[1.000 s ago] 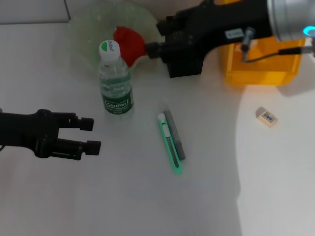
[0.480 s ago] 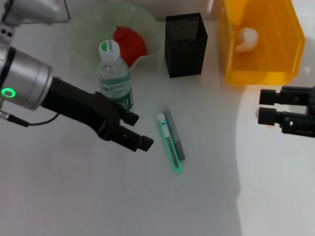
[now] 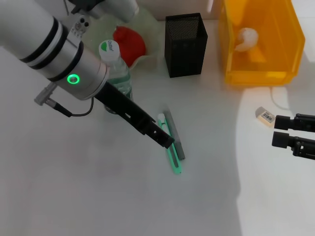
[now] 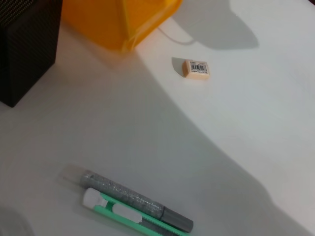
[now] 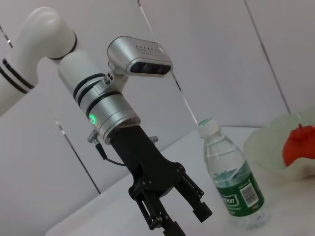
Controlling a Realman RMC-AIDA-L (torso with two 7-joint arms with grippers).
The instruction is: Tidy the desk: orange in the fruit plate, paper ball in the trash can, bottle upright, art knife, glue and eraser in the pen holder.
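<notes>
Left end effector (image 3: 166,140) hangs over the far end of the art knife (image 3: 170,146), fingers spread, nothing gripped. Glue stick (image 3: 175,134) lies touching the knife on its right, mid-table, near side of the pen holder (image 3: 185,44). My call: straddle the knife only, across its width, or the glue comes too. Right end effector (image 3: 280,131) idle just near of the eraser (image 3: 267,116), released.

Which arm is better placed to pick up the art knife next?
Left. The left gripper hangs right over the art knife and glue, fingers open. The right gripper sits far off at the table's edge, beside the eraser.
</notes>
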